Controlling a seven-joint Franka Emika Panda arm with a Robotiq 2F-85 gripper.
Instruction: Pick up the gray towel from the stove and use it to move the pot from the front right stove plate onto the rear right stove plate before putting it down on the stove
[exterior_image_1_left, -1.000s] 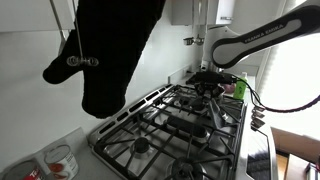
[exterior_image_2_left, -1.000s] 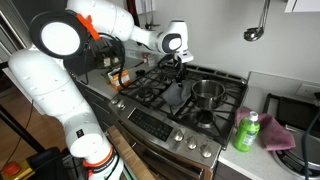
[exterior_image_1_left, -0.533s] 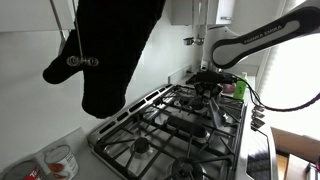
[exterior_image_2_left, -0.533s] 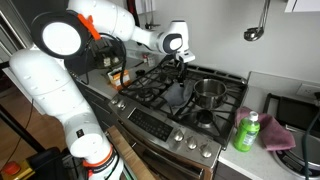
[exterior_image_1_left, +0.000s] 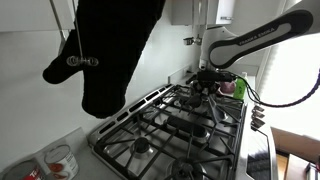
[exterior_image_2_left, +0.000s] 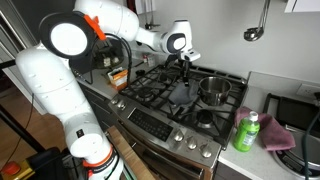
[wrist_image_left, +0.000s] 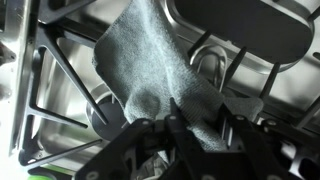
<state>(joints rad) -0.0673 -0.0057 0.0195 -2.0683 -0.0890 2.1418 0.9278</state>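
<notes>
Your pincer (exterior_image_2_left: 186, 70) is clamped shut on the top of the gray cloth towel (exterior_image_2_left: 183, 93), which hangs down to the black iron grates (exterior_image_2_left: 150, 90). In the wrist view, the fingers (wrist_image_left: 150, 135) bunch tightly around the cloth. The round steel pot (exterior_image_2_left: 213, 90) stands just beside the towel, and the wrist view suggests the cloth is pressed against its wall. The front right stove plate (exterior_image_2_left: 200, 118) lies bare, so the pot looks most of the way onto the rear right stove plate (exterior_image_2_left: 233, 80).

Finish the push low on the pot's wall, with the towel between the fingers and the steel. Go slowly and run along the grate bars, because the base could catch on a bar and tip. The cloth is soft and may fold or slide off sideways, so stay square behind the pot. Once the pot is centred, back off, then lay the towel on the grates clear of it
</notes>
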